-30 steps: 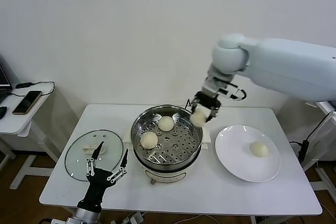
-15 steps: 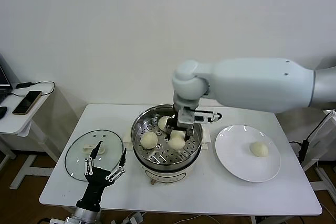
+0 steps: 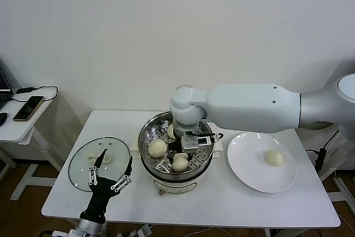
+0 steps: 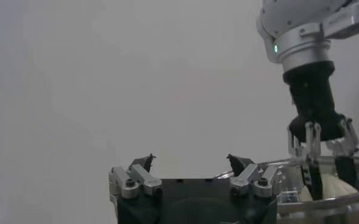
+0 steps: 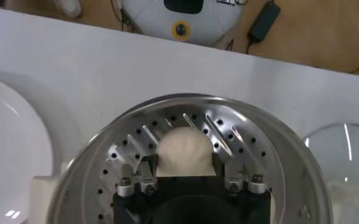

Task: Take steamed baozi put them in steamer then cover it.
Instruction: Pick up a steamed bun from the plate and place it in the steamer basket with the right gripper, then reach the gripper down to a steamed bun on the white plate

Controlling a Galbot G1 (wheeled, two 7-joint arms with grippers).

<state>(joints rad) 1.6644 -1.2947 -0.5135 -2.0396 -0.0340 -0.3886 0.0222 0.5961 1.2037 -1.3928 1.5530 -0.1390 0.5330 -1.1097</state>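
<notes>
In the head view, over the middle of the white table [image 3: 266, 203], the right gripper [image 3: 181, 156] has come down into the large round shiny stainless-steel steamer [image 3: 148, 137]; 1 second ago it hung above the far rim carrying a bun. The small cream-white steamed baozi [image 3: 180, 161] it carried now rests on the perforated tray, between fingers that have begun to ease apart but have not yet clearly let go. That makes 3 buns in the pot, counting the one at the left [image 3: 157, 147] and one partly hidden behind the arm. 1 baozi [image 3: 273, 157] remains on the flat white plate [image 3: 244, 165], so 1 more trip looks needed before covering. The round clear glass cover with its cream handle [image 3: 83, 165] lies left of the steamer, and the left gripper [image 3: 112, 175] hangs spread wide beside it.

In the left wrist view, that gripper's fingers [image 4: 133, 176] stand wide with nothing between them.

In the right wrist view, the bun [image 5: 185, 151] sits between the fingers [image 5: 144, 178], on the tray. The arm itself blocks the steamer's mouth until it lifts clear.
</notes>
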